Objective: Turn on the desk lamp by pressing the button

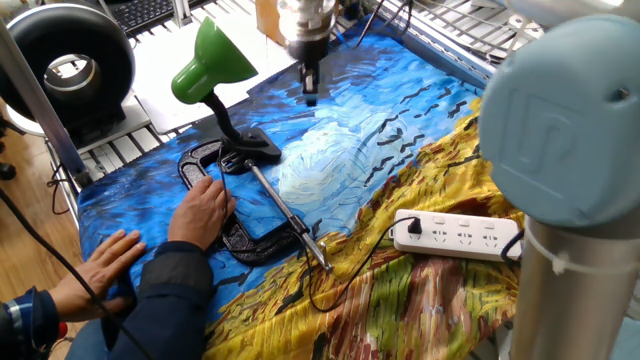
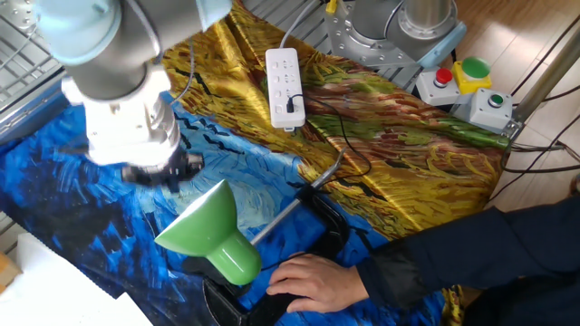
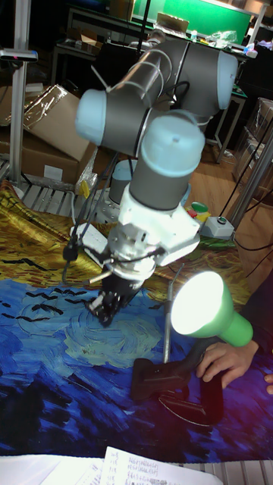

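Observation:
The desk lamp has a glossy green cone shade (image 1: 210,55), a black bendy neck and a small black base (image 1: 258,146) on the blue painted cloth. In the tall fixed view the shade's mouth (image 3: 200,303) glows bright white above the base (image 3: 162,379). I cannot make out the button on the base. My gripper (image 1: 311,90) hangs above the cloth, up and to the right of the base and apart from it. Its fingers form one narrow dark tip with no gap and nothing in them. It is blurred in the tall view (image 3: 103,306); the other fixed view shows it near the shade (image 2: 210,234).
A person's hand (image 1: 205,210) rests on a black C-clamp (image 1: 250,240) with a metal rod beside the lamp base. A white power strip (image 1: 455,235) lies on the yellow cloth. A big black ring-shaped device (image 1: 70,65) stands at the far left. Button boxes (image 2: 462,86) sit off the cloth.

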Tool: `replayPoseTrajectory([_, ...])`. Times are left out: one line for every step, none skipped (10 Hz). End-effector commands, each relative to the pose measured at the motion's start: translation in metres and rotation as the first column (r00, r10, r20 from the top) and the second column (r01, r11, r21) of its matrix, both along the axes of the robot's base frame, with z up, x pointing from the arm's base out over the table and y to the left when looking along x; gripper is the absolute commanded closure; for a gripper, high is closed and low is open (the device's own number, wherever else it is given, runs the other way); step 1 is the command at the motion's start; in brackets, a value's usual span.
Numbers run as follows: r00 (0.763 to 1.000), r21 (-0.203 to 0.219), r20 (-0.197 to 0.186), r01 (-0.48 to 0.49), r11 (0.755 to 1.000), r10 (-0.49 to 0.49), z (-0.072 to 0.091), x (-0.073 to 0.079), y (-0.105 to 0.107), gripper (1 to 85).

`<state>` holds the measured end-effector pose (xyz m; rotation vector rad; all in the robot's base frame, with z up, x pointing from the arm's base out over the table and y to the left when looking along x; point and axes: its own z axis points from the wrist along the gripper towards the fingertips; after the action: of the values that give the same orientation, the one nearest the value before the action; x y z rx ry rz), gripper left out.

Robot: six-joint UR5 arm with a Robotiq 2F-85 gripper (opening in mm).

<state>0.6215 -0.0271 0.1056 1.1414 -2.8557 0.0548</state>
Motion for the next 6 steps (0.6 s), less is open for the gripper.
replayPoseTrajectory([0.987, -0.016, 0.031, 0.161, 0.987, -0.160, 0.019, -0.003, 0.000, 84.7])
replayPoseTrajectory([0.983, -0.020, 0.061, 0.177, 0.984, -0.176, 0.019, 0.004, -0.003, 84.7])
replayPoseTrajectory([0.981, -0.005, 0.066, 0.186, 0.983, -0.185, 0.019, 0.006, 0.001, 84.7])
replayPoseTrajectory([0.980, 0.016, 0.070, 0.188, 0.982, -0.189, 0.017, 0.010, 0.007, 84.7])
replayPoseTrajectory([0.978, 0.041, 0.072, 0.191, 0.981, -0.193, 0.016, 0.014, 0.014, 84.7])
replayPoseTrajectory([0.978, 0.053, 0.076, 0.190, 0.980, -0.194, 0.017, 0.017, 0.018, 84.7])
